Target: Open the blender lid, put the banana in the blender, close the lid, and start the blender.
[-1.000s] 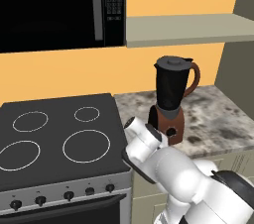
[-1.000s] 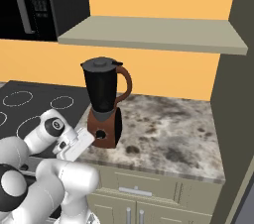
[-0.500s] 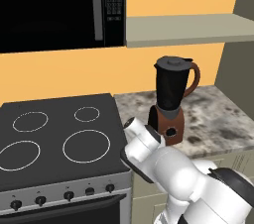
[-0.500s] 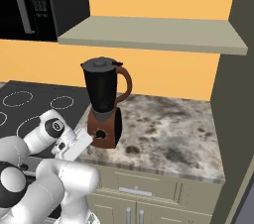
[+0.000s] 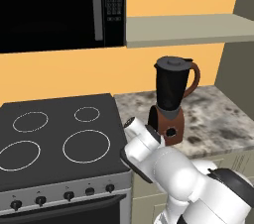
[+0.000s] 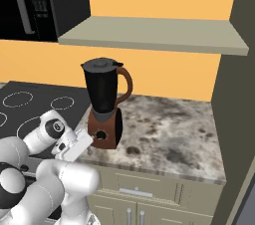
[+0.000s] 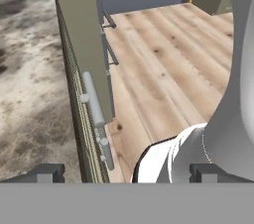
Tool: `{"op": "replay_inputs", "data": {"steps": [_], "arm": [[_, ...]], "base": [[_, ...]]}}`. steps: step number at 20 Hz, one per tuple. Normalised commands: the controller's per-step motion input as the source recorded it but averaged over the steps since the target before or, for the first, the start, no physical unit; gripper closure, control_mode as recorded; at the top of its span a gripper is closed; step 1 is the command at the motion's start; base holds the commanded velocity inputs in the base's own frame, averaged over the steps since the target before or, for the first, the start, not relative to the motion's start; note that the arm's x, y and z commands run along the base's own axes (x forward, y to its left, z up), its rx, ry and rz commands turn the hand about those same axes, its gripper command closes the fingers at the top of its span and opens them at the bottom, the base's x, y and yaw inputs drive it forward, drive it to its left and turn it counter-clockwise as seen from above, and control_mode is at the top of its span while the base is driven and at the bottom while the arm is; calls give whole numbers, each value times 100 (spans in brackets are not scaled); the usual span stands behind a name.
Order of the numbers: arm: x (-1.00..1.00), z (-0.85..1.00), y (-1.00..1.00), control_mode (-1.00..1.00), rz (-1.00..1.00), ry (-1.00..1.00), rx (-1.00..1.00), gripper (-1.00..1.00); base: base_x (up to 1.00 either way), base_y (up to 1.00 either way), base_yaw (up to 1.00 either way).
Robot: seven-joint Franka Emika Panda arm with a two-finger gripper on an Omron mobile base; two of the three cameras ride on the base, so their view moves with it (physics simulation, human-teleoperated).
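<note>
Stands upright on the speckled tabletop just right of the stove: blender, blender lid seated on the jar. Sits low at the tabletop's front edge, just beside the blender's base: gripper, fingers spread wide, holding nothing, aimed over drawer handles toward wooden floor.

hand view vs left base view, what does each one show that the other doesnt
Hand view alone: the wooden floor beside the cabinets, a cabinet drawer handle seen from above, and the gripper with its two dark tips far apart, open and holding nothing.

Left base view alone: the blender with the blender lid on its jar, the stove top with its white burner rings, the microwave, the shelf and the orange wall.

Both: the speckled stone counter.
</note>
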Motion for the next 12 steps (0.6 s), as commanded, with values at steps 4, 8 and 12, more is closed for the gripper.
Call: {"op": "replay_inputs", "data": {"steps": [4, 8, 12], "arm": [[38, -51, -46, -100, 6, -3, 1, -100], [36, -58, -65, -100, 14, -10, 4, -100], [34, -61, -64, -100, 23, -17, 4, -100]], "base": [[0, 0, 0], [0, 0, 0], [0, 0, 0]]}}
